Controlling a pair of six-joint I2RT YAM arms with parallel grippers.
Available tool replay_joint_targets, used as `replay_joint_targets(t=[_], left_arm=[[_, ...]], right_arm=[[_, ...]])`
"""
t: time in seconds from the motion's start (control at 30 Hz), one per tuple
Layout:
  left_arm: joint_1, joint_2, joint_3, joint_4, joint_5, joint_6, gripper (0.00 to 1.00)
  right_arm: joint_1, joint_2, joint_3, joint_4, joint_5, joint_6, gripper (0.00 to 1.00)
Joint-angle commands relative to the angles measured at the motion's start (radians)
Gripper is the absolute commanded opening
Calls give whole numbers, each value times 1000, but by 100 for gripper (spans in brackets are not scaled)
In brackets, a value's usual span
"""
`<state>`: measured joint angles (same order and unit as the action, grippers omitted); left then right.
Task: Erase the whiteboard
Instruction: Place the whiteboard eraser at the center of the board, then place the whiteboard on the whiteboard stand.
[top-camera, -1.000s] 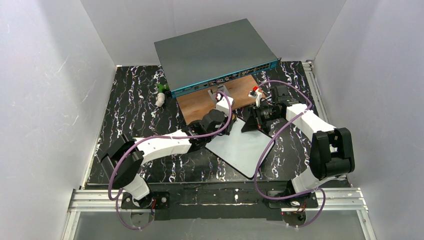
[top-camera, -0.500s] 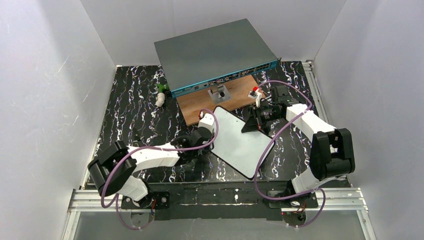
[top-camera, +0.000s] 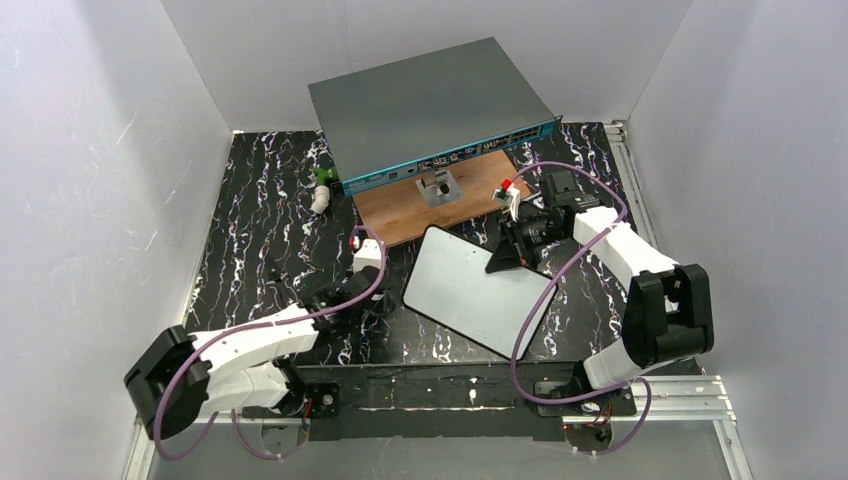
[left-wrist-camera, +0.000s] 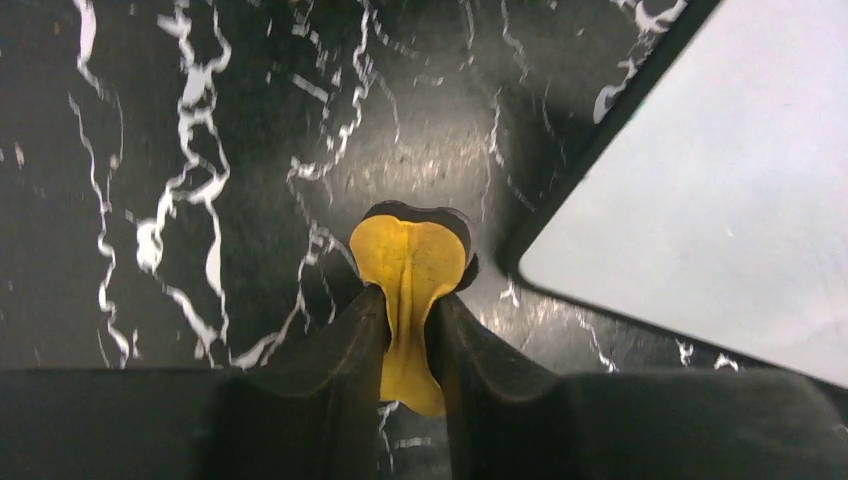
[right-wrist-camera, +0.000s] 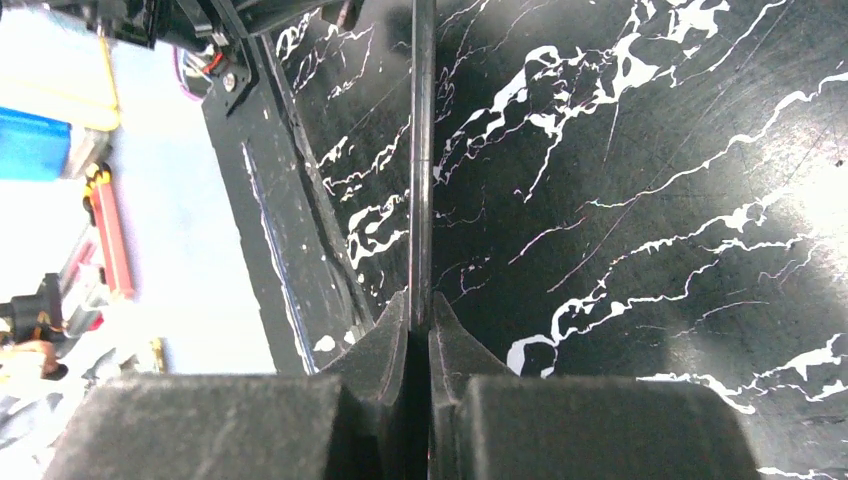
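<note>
Strokes should run light, I reckon: right gripper (right-wrist-camera: 420, 312) clamps the whiteboard (top-camera: 465, 288) by its edge, left gripper (left-wrist-camera: 408, 300) pinches a yellow wiper (left-wrist-camera: 410, 250) beside its corner.

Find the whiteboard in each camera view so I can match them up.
Top external: whiteboard at centre, turned diagonally, right gripper on its far edge.
Left wrist: whiteboard in the upper right corner, beside the yellow pad in the left gripper.
Right wrist: whiteboard edge-on, a thin dark line rising from that gripper.
Shared landmark: the black marbled table.
</note>
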<state>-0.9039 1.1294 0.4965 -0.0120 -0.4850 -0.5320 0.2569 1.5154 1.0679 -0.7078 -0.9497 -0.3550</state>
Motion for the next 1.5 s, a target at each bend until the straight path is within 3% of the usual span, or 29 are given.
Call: replay_joint_targets(t=[0.0,0.13,0.3,0.4,0.5,0.6,0.67,0.7,0.73,0.87,1.03,1.23,1.47], left_arm=[[5,-111,-22,-270,50,-126,33],[5,-247,-68,-308,72,-156,71],[8,-397,-66,-324,100,-126,98],[10,-443,-55,-321,142,-100,98],[11,-496,-42,-307,220,-64,98],[11,-546,-69,-251,294,-35,98],[10,-556,-107,-112,375,38,98],[11,-513,-136,89,478,128,98],[11,-436,-119,164,536,177,98],[11,-304,-78,243,609,243,98],[11,-170,-85,506,637,323,98],[11,97,73,551,732,411,98],[11,252,99,690,742,434,98]], right_arm=[[2,-76,83,-137,-15,-191,1],[2,-112,128,-250,-3,-310,1],[2,-167,220,-436,99,-501,1],[2,-187,332,-572,178,-613,1],[1,-171,502,-794,340,-949,1],[-1,-144,608,-862,464,-1223,1],[-1,-122,650,-869,498,-1300,1],[-8,-79,717,-882,519,-1326,1],[-21,-45,760,-885,531,-1347,1],[-63,24,824,-888,553,-1407,1],[-108,88,862,-889,545,-1457,1],[-146,155,882,-889,535,-1489,1],[-188,197,882,-889,553,-1539,1]])
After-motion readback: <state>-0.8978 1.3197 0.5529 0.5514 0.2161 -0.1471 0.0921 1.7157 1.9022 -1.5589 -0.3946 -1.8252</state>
